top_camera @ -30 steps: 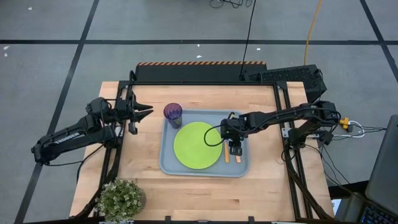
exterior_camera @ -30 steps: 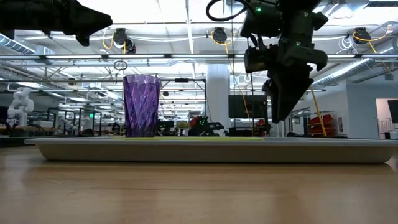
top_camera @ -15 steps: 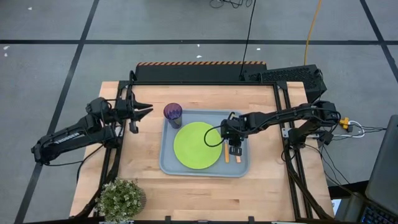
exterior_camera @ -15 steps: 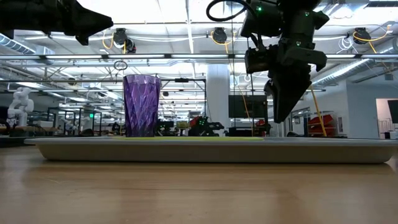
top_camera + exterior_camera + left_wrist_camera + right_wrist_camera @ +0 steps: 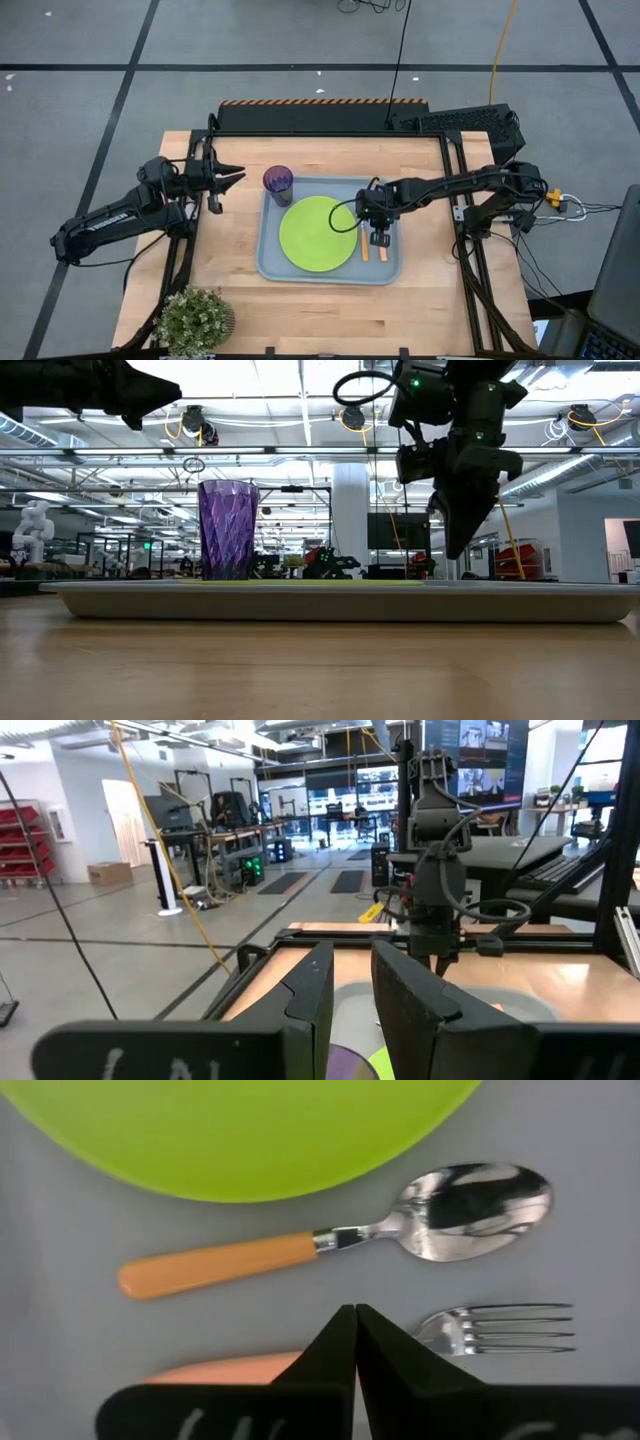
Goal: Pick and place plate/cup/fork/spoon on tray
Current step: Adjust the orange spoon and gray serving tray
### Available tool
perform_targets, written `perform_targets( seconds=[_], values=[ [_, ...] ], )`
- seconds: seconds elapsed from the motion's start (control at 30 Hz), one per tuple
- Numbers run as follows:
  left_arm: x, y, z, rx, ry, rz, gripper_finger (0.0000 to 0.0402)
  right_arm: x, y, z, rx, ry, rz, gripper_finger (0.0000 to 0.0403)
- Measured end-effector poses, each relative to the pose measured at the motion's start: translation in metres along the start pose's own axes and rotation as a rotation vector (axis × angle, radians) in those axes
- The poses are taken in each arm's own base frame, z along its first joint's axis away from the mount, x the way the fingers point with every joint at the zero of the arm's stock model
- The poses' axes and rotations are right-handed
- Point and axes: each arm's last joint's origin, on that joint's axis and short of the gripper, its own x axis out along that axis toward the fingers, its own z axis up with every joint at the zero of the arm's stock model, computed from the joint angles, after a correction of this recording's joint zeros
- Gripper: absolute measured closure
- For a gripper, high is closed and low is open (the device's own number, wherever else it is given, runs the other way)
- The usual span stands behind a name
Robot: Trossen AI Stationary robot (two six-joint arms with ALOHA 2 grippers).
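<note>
The grey-blue tray [image 5: 268,262] lies in the middle of the table. On it rest the lime-green plate [image 5: 317,233], the purple cup [image 5: 278,182] upright at its far left corner, and the spoon [image 5: 400,1230] and the fork [image 5: 500,1327], side by side to the right of the plate. My right gripper [image 5: 377,238] points steeply down, shut and holding nothing, with its tips [image 5: 462,550] above the tray and over the fork's orange handle [image 5: 220,1370]. My left gripper [image 5: 228,178] waits level to the left of the cup, open a little, with nothing between its fingers.
A potted plant [image 5: 195,320] stands at the table's near left corner. Bare wood lies in front of the tray and to its right. Black frame rails run along the table's left and right sides.
My right gripper has shut its fingers in place above the fork, closing on nothing. The fork and the spoon lie where they were.
</note>
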Motion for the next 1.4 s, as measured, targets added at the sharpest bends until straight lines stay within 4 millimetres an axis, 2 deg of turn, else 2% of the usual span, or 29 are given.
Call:
perform_targets(
  seconds=[0.57, 0.67, 0.97, 1.2, 1.4],
  values=[
    [0.000, 0.000, 0.000, -0.001, 0.001, 0.000, 0.0325, -0.001, -0.028, -0.003, -0.007, 0.059, 0.014, 0.0403],
    [0.000, 0.000, 0.000, -0.001, 0.002, 0.000, 0.0325, -0.001, -0.027, 0.000, -0.019, 0.025, 0.062, 0.0403],
    [0.000, 0.000, 0.000, -0.016, 0.002, 0.000, 0.0325, 0.003, -0.019, 0.011, -0.091, -0.076, 0.065, 0.0403],
    [0.000, 0.000, 0.000, -0.016, 0.002, 0.000, 0.0325, 0.028, -0.020, 0.011, -0.111, 0.005, 0.064, 0.0403],
    [0.000, 0.000, 0.000, -0.015, 0.003, 0.000, 0.0325, 0.026, -0.020, 0.009, -0.110, 0.022, 0.064, 0.0403]
  ],
)
